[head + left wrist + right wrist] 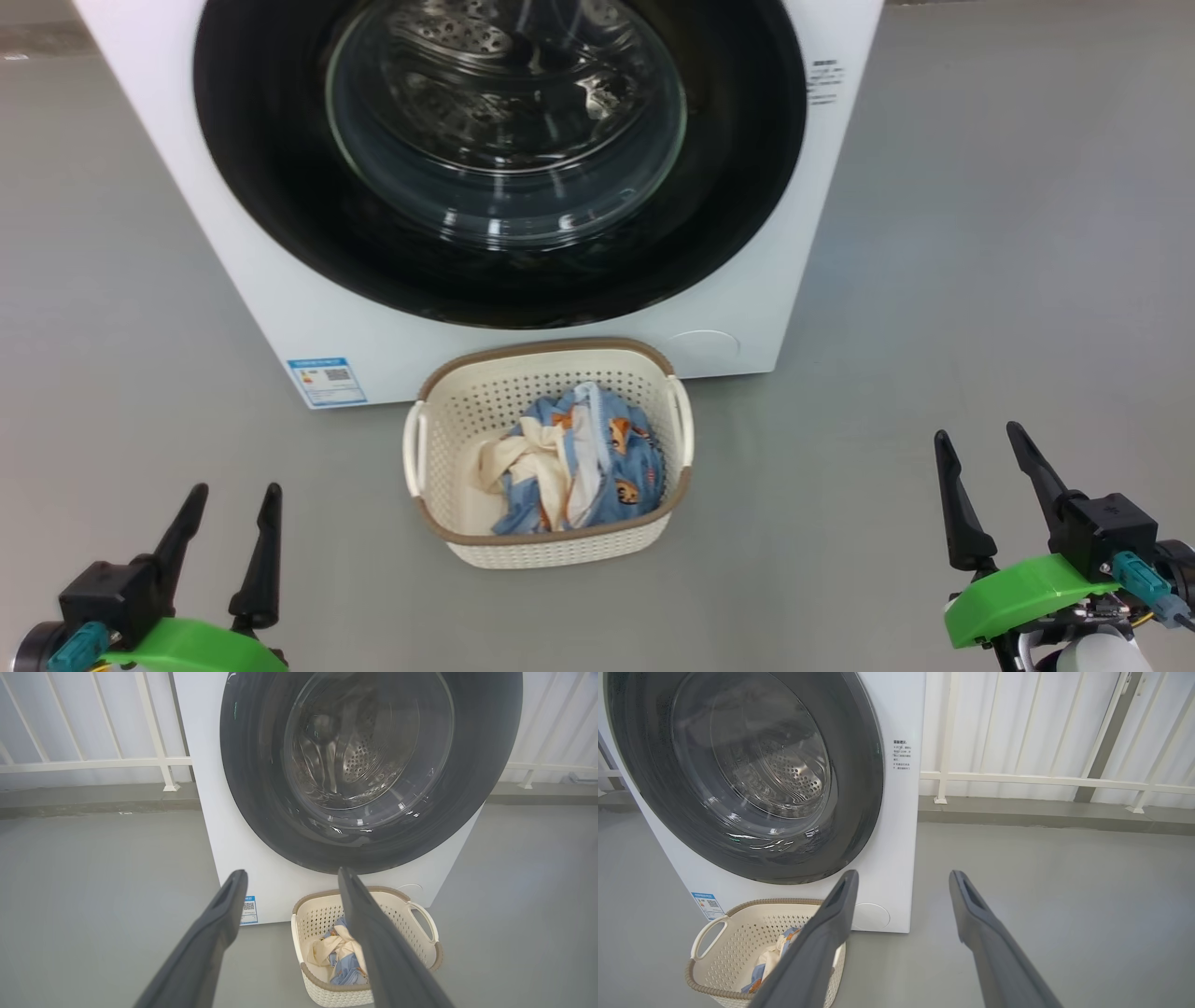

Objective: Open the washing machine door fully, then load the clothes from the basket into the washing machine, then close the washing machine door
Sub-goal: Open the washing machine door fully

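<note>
The white washing machine (pixel 280 308) stands ahead with its round black door (pixel 271 187) shut flat against the front; the steel drum shows through the glass window (pixel 504 121). The cream basket (pixel 551 551) sits on the floor right before it, holding light-blue printed and cream clothes (pixel 569 462). My left gripper (pixel 235 499) is open at the lower left, well short and left of the basket. My right gripper (pixel 980 439) is open at the lower right, away from basket and machine. Both hold nothing. The door (pixel 252 788) and basket (pixel 420 947) also appear past my left fingers (pixel 219 924).
Grey floor (pixel 980 280) spreads on both sides of the machine. A white railing (pixel 1041 779) and pale wall run behind it, with a low kerb (pixel 1017 812). A blue label sticker (pixel 325 381) marks the machine's lower left corner.
</note>
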Available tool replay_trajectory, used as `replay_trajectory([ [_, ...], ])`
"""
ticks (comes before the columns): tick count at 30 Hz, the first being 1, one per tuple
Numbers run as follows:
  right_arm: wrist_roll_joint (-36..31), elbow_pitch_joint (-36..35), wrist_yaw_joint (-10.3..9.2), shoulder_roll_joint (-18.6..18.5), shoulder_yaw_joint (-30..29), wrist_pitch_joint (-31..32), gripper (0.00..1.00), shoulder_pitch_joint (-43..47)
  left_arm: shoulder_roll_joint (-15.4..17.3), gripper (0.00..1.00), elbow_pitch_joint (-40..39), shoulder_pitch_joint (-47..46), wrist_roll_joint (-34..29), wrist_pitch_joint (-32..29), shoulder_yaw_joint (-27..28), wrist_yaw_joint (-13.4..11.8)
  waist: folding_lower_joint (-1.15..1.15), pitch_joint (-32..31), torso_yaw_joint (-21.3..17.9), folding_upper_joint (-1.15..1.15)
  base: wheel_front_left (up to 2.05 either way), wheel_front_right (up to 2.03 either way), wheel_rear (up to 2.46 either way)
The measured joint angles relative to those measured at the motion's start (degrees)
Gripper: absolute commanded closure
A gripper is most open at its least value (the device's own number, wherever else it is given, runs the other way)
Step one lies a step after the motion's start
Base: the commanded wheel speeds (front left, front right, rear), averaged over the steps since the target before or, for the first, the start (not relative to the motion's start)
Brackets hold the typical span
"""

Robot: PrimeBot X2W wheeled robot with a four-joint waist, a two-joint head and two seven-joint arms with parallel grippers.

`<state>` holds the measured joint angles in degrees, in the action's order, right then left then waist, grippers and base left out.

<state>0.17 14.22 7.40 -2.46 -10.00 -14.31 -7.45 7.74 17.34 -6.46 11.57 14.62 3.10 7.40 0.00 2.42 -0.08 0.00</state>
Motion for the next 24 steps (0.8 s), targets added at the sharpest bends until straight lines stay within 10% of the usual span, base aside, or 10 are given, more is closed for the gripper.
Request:
replay_trajectory([
  [24, 1.46, -0.65, 0.00, -0.11, 0.01, 0.00, 0.00, -0.01, -0.69, 0.00, -4.07, -0.47, 0.33, 0.01, 0.46, 0.00, 0.00, 1.66, 0.05, 0.00, 0.68, 0.68, -1.37],
])
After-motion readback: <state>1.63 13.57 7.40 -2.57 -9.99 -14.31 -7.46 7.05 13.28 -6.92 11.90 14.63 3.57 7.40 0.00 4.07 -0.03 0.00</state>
